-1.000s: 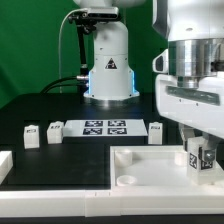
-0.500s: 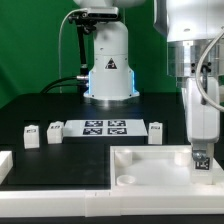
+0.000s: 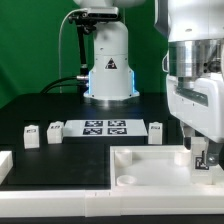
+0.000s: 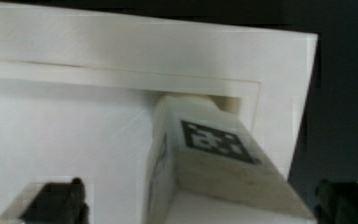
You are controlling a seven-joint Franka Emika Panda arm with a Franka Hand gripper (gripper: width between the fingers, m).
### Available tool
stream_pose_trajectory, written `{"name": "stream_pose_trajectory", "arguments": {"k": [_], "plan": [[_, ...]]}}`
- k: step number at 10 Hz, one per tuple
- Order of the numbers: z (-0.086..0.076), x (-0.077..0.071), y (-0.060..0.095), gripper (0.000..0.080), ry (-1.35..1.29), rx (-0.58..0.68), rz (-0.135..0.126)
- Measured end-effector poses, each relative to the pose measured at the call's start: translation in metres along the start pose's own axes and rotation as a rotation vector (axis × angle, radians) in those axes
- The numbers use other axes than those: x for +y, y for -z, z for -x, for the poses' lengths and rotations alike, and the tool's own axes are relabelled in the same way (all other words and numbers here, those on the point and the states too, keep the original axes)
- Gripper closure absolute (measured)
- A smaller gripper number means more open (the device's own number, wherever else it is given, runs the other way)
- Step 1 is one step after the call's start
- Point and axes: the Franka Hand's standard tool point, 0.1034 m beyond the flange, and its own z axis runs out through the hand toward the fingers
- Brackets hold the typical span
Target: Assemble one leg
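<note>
The leg (image 4: 211,160), a white stubby block with a square tag, stands upright at the corner of the large white panel (image 4: 69,110). In the exterior view the leg (image 3: 201,156) is at the panel's (image 3: 150,168) near corner on the exterior view's right. My gripper (image 3: 203,158) is down around it. In the wrist view my gripper (image 4: 197,203) straddles the leg, with dark fingertips (image 4: 55,200) wide apart and a gap showing on one side. The leg's foot is hidden by the panel's edge.
Three more small tagged legs (image 3: 30,135), (image 3: 55,131), (image 3: 155,132) stand on the black table beside the marker board (image 3: 104,127). A white part (image 3: 5,165) lies at the exterior view's left edge. The robot base (image 3: 108,70) stands behind.
The gripper turned about the leg half a second ago and has now turned back to roughly its first facing. It stays over the same panel corner.
</note>
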Motion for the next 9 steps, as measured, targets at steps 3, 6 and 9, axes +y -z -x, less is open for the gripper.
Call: {"name": "stream_pose_trajectory", "arguments": {"k": [3,6,9], "plan": [[0.0007,-0.0007,0.001,0.0151,0.443,0.0,-0.002],[0.0022,-0.0007,0.0009,0.0151,0.722,0.009,0.001],[0.0063,-0.0004,0.0004,0.0151,0.832,0.013,0.004]]}}
